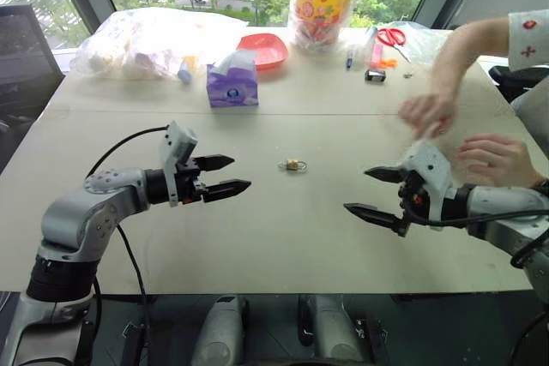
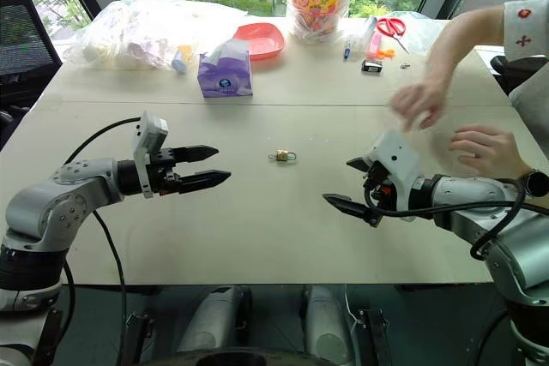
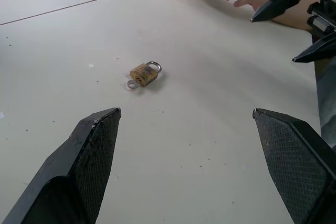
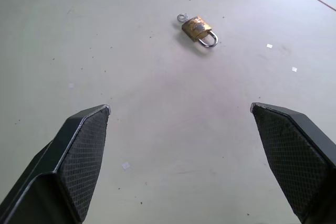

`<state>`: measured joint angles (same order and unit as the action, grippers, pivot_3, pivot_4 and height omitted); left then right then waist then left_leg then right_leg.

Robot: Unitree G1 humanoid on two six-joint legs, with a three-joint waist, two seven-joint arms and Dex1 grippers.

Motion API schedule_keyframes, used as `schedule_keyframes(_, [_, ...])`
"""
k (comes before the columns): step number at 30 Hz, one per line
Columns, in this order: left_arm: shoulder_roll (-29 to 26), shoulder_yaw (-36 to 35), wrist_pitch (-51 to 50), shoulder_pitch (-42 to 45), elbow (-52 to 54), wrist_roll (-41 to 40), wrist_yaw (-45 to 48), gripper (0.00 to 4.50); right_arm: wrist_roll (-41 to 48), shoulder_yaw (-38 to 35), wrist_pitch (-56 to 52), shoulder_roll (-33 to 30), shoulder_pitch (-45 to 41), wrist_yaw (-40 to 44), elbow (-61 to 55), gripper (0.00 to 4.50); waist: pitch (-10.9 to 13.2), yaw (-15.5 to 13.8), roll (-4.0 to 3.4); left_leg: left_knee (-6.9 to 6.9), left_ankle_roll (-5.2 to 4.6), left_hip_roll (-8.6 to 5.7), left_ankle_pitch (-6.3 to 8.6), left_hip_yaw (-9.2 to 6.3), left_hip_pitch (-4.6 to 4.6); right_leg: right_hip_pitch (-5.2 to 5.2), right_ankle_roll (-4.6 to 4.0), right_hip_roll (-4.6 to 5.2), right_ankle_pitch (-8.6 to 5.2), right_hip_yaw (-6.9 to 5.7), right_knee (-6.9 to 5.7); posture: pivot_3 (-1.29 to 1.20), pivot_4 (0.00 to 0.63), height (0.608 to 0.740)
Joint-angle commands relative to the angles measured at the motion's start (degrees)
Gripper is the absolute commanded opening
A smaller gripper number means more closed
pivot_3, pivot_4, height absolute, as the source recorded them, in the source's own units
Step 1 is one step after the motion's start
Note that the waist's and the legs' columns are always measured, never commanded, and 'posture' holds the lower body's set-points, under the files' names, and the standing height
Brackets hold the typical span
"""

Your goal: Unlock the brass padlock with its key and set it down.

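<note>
While both wide open, left hand (image 1: 228,175) and right hand (image 1: 371,192) flanking the brass padlock (image 1: 293,165), well apart.

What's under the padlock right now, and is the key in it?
Only bare table lies under the brass padlock. The key pokes out at its base; the blade isn't visible, so whether it is inserted is unclear.

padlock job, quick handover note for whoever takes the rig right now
Left gripper: jaws open, empty, above the table, left of the padlock.
Right gripper: jaws open, empty, right of the padlock.
Padlock lies mid-table between them, shackle looks closed, key at its keyhole end.
A person's hands are over the table just behind the right gripper.
Done: nothing gripped yet. Left: grip the padlock, turn the key, set it down.
</note>
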<state>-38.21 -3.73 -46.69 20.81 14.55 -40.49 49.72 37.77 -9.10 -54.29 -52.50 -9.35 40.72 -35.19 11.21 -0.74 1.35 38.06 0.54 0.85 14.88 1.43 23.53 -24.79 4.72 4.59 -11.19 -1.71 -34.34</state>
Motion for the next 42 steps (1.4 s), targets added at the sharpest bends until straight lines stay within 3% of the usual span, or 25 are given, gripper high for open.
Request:
schedule_keyframes(1, [0.2, -1.5, 0.8, 0.2, 0.6, -0.6, 0.0, 4.2, -0.6, 0.3, 1.3, 0.0, -1.5, -0.1, -0.5, 4.5, 0.0, 0.0, 0.0, 0.0, 0.0, 0.0, 0.0, 0.0, 0.0, 0.0, 0.0, 0.0, 0.0, 0.0, 0.0, 0.0, 0.15, 0.74])
schedule_keyframes(16, [0.7, -1.2, 1.7, 0.5, -0.6, 0.3, -0.3, 4.2, -1.7, 1.8, 2.1, 0.4, -3.2, -0.1, 0.9, 4.5, 0.0, 0.0, 0.0, 0.0, 0.0, -0.01, 0.0, 0.01, 0.0, 0.0, 0.0, -0.01, 0.0, 0.0, -0.01, 0.0, 0.15, 0.74])
schedule_keyframes(27, [-1.0, 3.1, 8.8, 3.9, -5.6, 7.4, 5.0, 4.2, -2.8, 1.8, 1.7, 1.8, -5.5, -2.4, 1.6, 4.5, 0.0, 0.0, 0.0, 0.01, 0.0, -0.02, 0.0, 0.03, 0.0, 0.0, -0.01, -0.01, 0.01, 0.0, -0.01, 0.0, 0.15, 0.74])
schedule_keyframes(30, [1.6, 12.0, 21.1, 15.9, -20.7, 17.1, 13.1, 4.2, -2.5, 2.3, 0.8, 2.7, -8.4, -3.4, 1.9, 4.5, 0.0, -0.7, 0.0, 0.07, 0.0, -0.1, -0.01, -0.03, 0.02, 0.02, -0.01, -0.03, 0.01, -0.03, -0.04, 0.0, 0.15, 0.74])
schedule_keyframes(34, [8.0, 18.3, 37.7, 27.9, -43.9, 26.9, 18.6, 4.2, -3.2, 4.0, 0.4, 3.5, -10.5, -4.2, 1.7, 4.5, 0.0, -1.4, 0.0, 0.18, 0.0, -0.1, -0.01, 0.05, 0.03, 0.07, -0.09, -0.03, 0.07, -0.03, 0.03, 0.0, 0.15, 0.74])
schedule_keyframes(38, [14.7, 20.0, 48.5, 36.4, -63.1, 32.5, 21.4, 4.2, -3.5, 5.1, -0.5, 4.5, -11.2, -5.8, 0.0, 4.5, 0.0, -1.4, 0.01, 0.16, -0.34, -0.14, 0.18, 0.13, 0.09, 0.04, -0.05, 0.01, 0.08, 0.0, 0.11, 0.0, 0.15, 0.74])
schedule_keyframes(42, [19.4, 20.1, 54.8, 40.5, -74.2, 35.9, 23.3, 4.2, -3.1, 4.8, -1.6, 5.5, -10.6, -8.1, -2.1, 4.5, 0.0, -1.4, 0.01, 0.21, -0.44, -0.15, 0.23, 0.13, 0.64, -0.43, 0.34, -0.01, 0.3, -0.02, 0.09, 0.0, 0.15, 0.74])
